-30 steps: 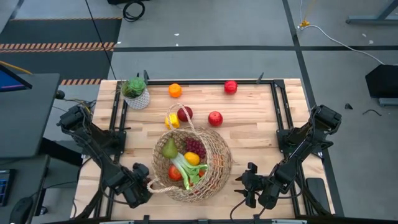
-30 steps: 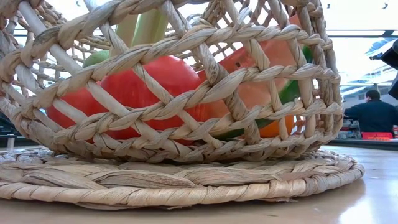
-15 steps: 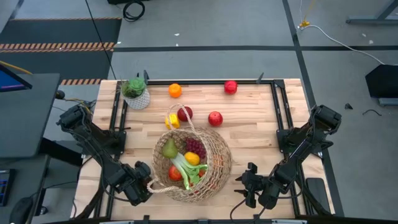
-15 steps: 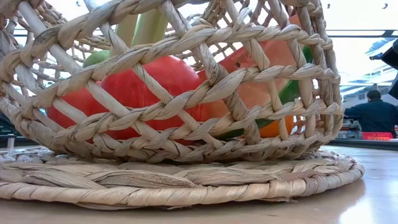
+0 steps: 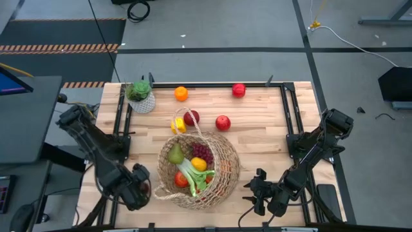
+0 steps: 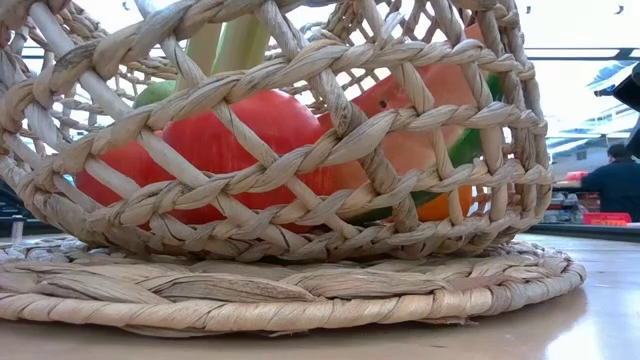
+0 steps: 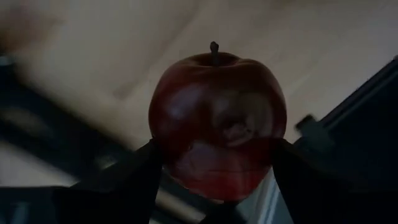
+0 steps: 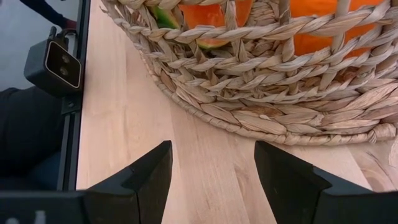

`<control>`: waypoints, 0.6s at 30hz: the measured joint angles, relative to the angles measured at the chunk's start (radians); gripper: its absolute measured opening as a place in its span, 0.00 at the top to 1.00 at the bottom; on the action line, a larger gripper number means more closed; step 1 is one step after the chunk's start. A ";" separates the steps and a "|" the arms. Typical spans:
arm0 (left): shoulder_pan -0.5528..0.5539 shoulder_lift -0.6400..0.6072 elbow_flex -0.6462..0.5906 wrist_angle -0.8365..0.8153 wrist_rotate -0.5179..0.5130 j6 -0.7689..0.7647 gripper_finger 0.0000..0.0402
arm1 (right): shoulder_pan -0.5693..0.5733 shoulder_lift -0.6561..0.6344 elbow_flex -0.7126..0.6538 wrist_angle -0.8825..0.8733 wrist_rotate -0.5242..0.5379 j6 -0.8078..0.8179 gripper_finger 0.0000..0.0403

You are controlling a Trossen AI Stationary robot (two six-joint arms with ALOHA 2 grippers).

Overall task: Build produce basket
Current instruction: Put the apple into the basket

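Note:
The wicker basket (image 5: pixel 198 169) stands near the table's front edge, with a green pear (image 5: pixel 175 153), purple grapes (image 5: pixel 202 152), an orange, a leek (image 5: pixel 190 175) and red produce inside. In the low view the basket (image 6: pixel 280 170) fills the picture. My left gripper (image 5: pixel 134 188) is just left of the basket, shut on a dark red apple (image 7: pixel 217 118); in the high view the gripper hides the apple. To the basket's right, my right gripper (image 5: pixel 252 192) is open and has nothing between its fingers. My left gripper pinches the dark red apple between its two fingers, one on each side of the apple's lower half (image 7: pixel 163 155). The fingers point down from above. The apple is lifted clear, its stem (image 7: pixel 214 46) free between the fingers, and the table shows blurred beyond it.
Loose on the table beyond the basket are an orange (image 5: pixel 181 93), a red apple (image 5: pixel 239 89), another red apple (image 5: pixel 223 122), a dark red apple (image 5: pixel 191 117) and a yellow piece (image 5: pixel 178 125). A potted plant (image 5: pixel 140 95) stands at the far left. Black rails line both sides.
My left gripper has risen beside the basket's left side and shifted slightly toward the table's left and far edges. The basket and its contents have stayed put.

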 joint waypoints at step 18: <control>0.163 -0.063 0.601 -0.344 -0.579 0.282 0.30 | 0.000 0.000 0.000 -0.002 0.002 -0.001 0.42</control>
